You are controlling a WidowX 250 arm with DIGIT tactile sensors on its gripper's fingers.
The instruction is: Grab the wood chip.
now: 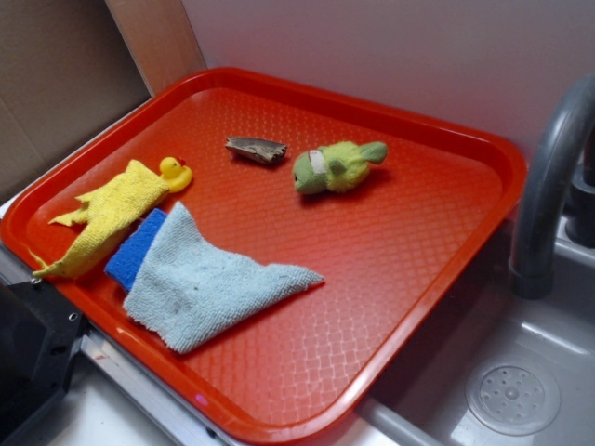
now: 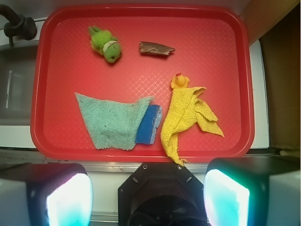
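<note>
The wood chip point(image 1: 256, 149) point(image 2: 156, 48) is a small flat brown-grey sliver with pointed ends. It lies loose on the red tray point(image 1: 400, 242) point(image 2: 211, 56), toward the tray's back, between a green plush toy and a yellow duck. In the wrist view my gripper point(image 2: 148, 195) hangs high over the tray's near edge, well away from the chip. Its two fingers point(image 2: 66, 197) stand wide apart at the bottom corners of that view, with nothing between them. In the exterior view only a black robot part point(image 1: 33, 362) shows at the lower left.
A green plush toy point(image 1: 335, 167) point(image 2: 106, 43) lies beside the chip. A yellow duck point(image 1: 174, 173), yellow cloth point(image 1: 107, 216), blue sponge point(image 1: 135, 249) and light blue cloth point(image 1: 209, 283) fill the tray's near side. A grey faucet point(image 1: 548, 177) and a sink drain point(image 1: 511, 398) are to the right.
</note>
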